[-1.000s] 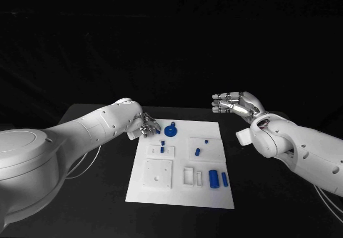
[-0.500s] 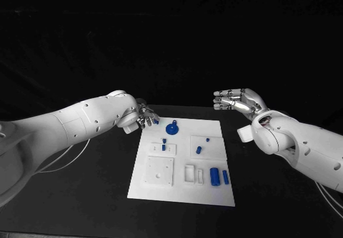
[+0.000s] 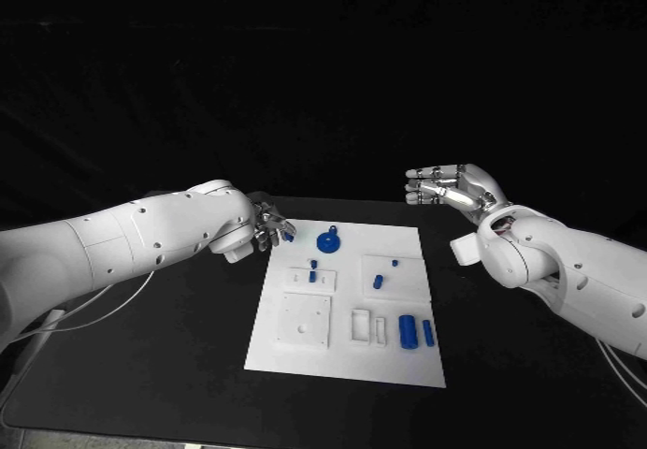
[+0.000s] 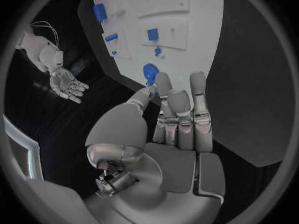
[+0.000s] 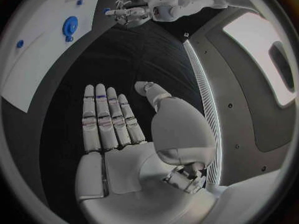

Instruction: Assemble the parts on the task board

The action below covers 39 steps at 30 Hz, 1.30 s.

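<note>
- Over the bench (image 3: 162, 355), head view: left hand (image 3: 268, 227) holds a small blue part, poised beside the task board (image 3: 344, 360) corner near the round blue part (image 3: 326, 243); right hand (image 3: 452, 192) hangs open, well apart.
- Left wrist view: fingers (image 4: 181, 109) closed on the small blue part, near that round part (image 4: 149, 74).
- Right wrist view: palm (image 5: 134, 164) flat, empty, clear of the board (image 5: 37, 50).

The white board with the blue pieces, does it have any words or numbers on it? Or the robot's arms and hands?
No readable text anywhere.
Task board: plain white, no words or numbers.
Blue parts, such as the round one: no markings that can be made out.
Left hand and right hand: no label or brand can be read.
</note>
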Available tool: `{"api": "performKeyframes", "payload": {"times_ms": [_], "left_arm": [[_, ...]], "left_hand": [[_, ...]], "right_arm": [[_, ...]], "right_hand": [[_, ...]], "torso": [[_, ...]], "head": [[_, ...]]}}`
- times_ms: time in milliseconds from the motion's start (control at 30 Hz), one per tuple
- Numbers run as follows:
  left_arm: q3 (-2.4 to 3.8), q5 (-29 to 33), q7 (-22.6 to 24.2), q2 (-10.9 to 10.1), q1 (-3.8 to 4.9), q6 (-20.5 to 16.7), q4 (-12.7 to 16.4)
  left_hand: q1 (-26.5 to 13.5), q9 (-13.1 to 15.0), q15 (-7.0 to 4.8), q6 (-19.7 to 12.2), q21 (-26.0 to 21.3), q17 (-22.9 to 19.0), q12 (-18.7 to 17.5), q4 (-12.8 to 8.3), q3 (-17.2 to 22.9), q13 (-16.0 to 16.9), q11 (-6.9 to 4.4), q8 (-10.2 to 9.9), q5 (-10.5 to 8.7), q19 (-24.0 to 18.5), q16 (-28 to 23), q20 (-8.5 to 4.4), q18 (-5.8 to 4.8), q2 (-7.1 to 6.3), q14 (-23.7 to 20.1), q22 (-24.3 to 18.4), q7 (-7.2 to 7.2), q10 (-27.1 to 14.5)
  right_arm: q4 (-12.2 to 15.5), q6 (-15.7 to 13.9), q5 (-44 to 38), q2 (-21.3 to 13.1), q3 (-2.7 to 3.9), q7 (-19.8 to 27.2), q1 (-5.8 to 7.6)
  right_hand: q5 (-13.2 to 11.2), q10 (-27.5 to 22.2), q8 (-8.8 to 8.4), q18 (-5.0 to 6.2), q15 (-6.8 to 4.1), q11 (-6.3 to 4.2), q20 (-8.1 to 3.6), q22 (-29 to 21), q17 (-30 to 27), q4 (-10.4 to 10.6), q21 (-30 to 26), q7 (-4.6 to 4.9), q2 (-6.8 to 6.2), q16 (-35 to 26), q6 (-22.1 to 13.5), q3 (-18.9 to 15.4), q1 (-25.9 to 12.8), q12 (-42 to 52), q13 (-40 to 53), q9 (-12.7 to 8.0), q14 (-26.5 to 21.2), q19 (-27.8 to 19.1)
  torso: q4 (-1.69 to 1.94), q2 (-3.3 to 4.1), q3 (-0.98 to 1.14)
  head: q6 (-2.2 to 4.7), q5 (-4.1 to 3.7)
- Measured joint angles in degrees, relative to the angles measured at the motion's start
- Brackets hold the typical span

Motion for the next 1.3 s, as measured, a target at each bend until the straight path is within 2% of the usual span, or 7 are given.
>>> {"api": "performKeyframes", "payload": {"times_ms": [200,367,500,567,800,1067,1300], "left_arm": [[-2.05,-1.90,-0.34,-1.61,-0.16,-2.91,3.24],[-2.92,-3.22,-0.45,-1.96,-0.94,-4.73,4.70],[-3.21,-4.07,-0.47,-1.85,-2.06,-5.70,5.26],[-3.27,-4.46,-0.48,-1.68,-2.50,-6.08,5.30],[-3.30,-5.29,-0.56,-1.18,-3.60,-6.46,5.83],[-3.33,-5.57,-0.77,-0.78,-4.72,-6.41,5.99],[-3.33,-5.77,-1.01,-0.72,-5.06,-6.18,5.99]], "left_hand": [[-0.22,0.43,0.01,0.01,0.41,0.43,0.45,-0.38,0.38,0.00,0.00,-0.01,0.00,0.00,0.00,0.00,0.00,-0.22,0.00,0.00,0.00,0.00],[-0.24,0.77,0.01,0.01,0.41,0.53,0.45,-0.44,0.45,-0.01,0.00,-0.02,-0.01,0.00,0.00,0.00,0.00,-0.24,0.00,-0.01,0.00,0.00],[-0.45,1.10,0.02,0.01,0.41,0.61,0.45,-0.55,0.55,-0.01,0.00,-0.02,-0.01,0.00,0.00,0.00,0.00,-0.44,0.00,-0.01,0.00,0.00],[-0.55,1.12,0.02,0.01,0.41,0.62,0.45,-1.24,1.24,-0.01,0.00,-0.17,-0.11,0.00,0.00,0.00,0.00,-0.46,0.00,-0.01,0.00,0.00],[-0.57,0.91,0.11,0.02,0.81,0.71,0.45,-1.25,1.25,-0.01,0.00,-0.25,-0.12,0.01,0.00,0.00,0.00,-0.42,0.08,-0.02,0.00,0.00],[-0.49,0.73,0.12,0.02,0.81,0.70,0.44,-1.27,1.27,-0.02,0.00,-0.35,-0.13,0.01,0.00,0.01,0.00,-0.34,0.08,-0.01,0.00,0.00],[-0.34,0.67,0.13,0.02,0.81,0.70,0.44,-1.29,1.29,-0.02,0.00,-0.12,-0.33,-0.11,0.00,-0.11,0.00,-0.19,0.08,0.02,0.01,0.00]], "right_arm": [[-0.09,0.17,0.09,-0.06,0.00,-0.05,-0.14],[-0.07,0.27,0.15,-0.11,0.00,-0.06,-0.19],[-0.01,0.33,0.19,-0.18,0.00,-0.06,-0.30],[0.01,0.35,0.22,-0.20,0.00,-0.07,-0.32],[0.03,0.39,0.27,-0.26,0.00,-0.07,-0.39],[0.06,0.44,0.30,-0.26,0.00,-0.07,-0.46],[0.06,0.47,0.32,-0.32,0.00,-0.07,-0.54]], "right_hand": [[0.00,-0.21,0.00,0.00,-0.10,0.21,0.00,0.00,0.00,0.00,0.00,0.00,0.00,0.00,0.00,0.00,0.00,0.00,0.00,0.00,-0.32,0.00],[0.00,-0.21,0.00,0.00,-0.10,0.21,0.00,0.00,0.00,0.00,0.00,0.00,0.00,0.00,0.00,0.00,0.00,0.00,0.00,0.00,-0.32,0.00],[0.00,-0.21,0.00,0.00,-0.10,0.21,0.00,0.00,0.00,0.00,0.00,0.00,0.00,0.00,0.00,0.00,0.00,0.00,0.00,0.00,-0.32,0.00],[0.00,-0.21,0.00,0.00,-0.10,0.21,0.00,0.00,0.00,0.00,0.00,0.00,0.00,0.00,0.00,0.00,0.00,0.00,0.00,0.00,-0.32,0.00],[0.00,-0.21,0.00,0.00,-0.10,0.21,0.00,0.00,0.00,0.00,0.00,0.00,0.00,0.00,0.01,0.00,0.00,0.00,0.00,0.00,-0.31,0.00],[0.00,-0.21,0.00,0.00,-0.10,0.21,0.00,0.00,0.00,0.00,0.00,0.20,0.00,0.00,-0.20,0.00,0.00,0.00,0.00,0.00,-0.31,0.00],[0.00,-0.21,0.00,0.00,-0.11,0.21,0.00,0.00,0.00,0.00,0.00,0.20,0.00,0.00,-0.20,0.00,0.00,0.00,0.00,0.00,-0.31,0.00]], "torso": [[0.18,-0.21,0.07],[0.25,-0.25,0.07],[0.25,-0.26,0.04],[0.23,-0.25,0.04],[0.08,-0.16,0.10],[0.14,-0.15,0.11],[0.14,-0.15,0.11]], "head": [[-0.27,0.24],[-0.43,0.39],[-0.53,0.47],[-0.59,0.48],[-0.88,0.55],[-1.13,0.34],[-1.28,0.26]]}}
